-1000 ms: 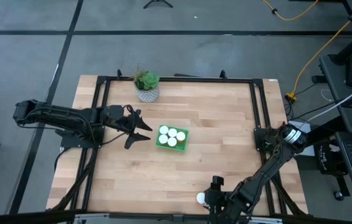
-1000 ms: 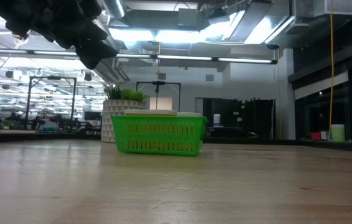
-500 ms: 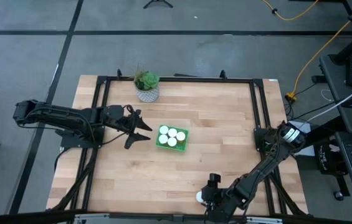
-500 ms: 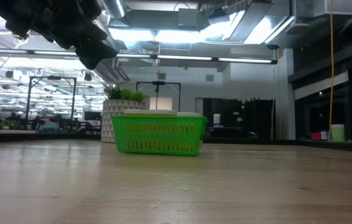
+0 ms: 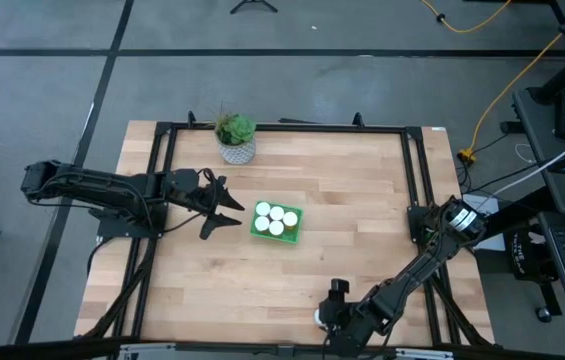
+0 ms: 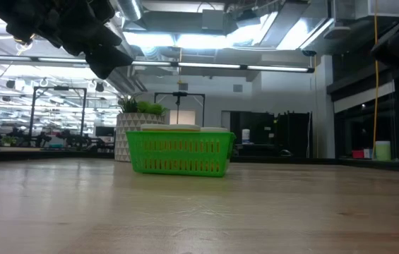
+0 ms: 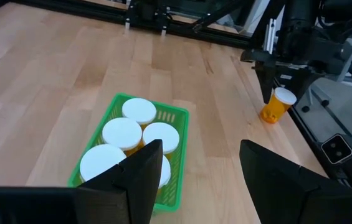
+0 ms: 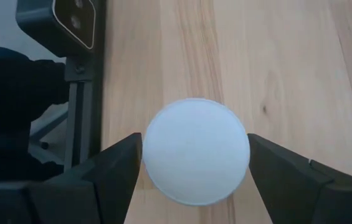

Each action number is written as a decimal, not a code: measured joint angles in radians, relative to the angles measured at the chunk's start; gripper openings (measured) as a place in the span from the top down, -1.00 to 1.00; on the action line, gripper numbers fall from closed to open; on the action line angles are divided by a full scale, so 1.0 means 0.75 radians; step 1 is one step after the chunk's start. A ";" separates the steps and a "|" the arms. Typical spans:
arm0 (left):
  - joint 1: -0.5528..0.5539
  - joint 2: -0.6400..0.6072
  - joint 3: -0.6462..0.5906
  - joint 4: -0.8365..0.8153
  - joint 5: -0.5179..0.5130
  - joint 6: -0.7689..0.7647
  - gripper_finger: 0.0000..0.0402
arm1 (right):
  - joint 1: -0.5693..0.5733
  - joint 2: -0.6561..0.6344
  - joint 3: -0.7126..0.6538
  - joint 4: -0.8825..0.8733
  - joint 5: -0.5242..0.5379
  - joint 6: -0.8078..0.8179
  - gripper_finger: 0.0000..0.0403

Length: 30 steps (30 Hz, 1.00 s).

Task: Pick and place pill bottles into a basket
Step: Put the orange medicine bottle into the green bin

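Last bottle point(image 8: 195, 150) at table's near edge, between spread fingers of right gripper point(image 5: 328, 314), which has crept inward, not yet clamped; left gripper point(image 5: 224, 211), open, waits beside basket point(image 5: 258, 232) holding the others.

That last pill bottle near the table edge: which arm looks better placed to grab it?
The right. Its gripper already straddles the pill bottle, jaws open either side of the cap. The left gripper hovers by the basket, far away.

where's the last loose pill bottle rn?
High view: the loose pill bottle stands at the table's near edge, between the open fingers of the right gripper, far from the basket.
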 joint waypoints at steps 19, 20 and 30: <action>0.000 0.000 0.000 -0.003 -0.001 -0.031 -0.04 | 0.000 0.000 0.001 0.002 0.001 -0.003 -0.07; 0.000 0.000 0.000 -0.003 -0.001 -0.031 -0.04 | 0.000 0.000 0.001 0.002 0.001 -0.003 -0.07; 0.000 0.000 0.000 -0.003 -0.001 -0.031 -0.04 | -0.026 -0.025 0.001 -0.003 0.002 -0.007 -0.08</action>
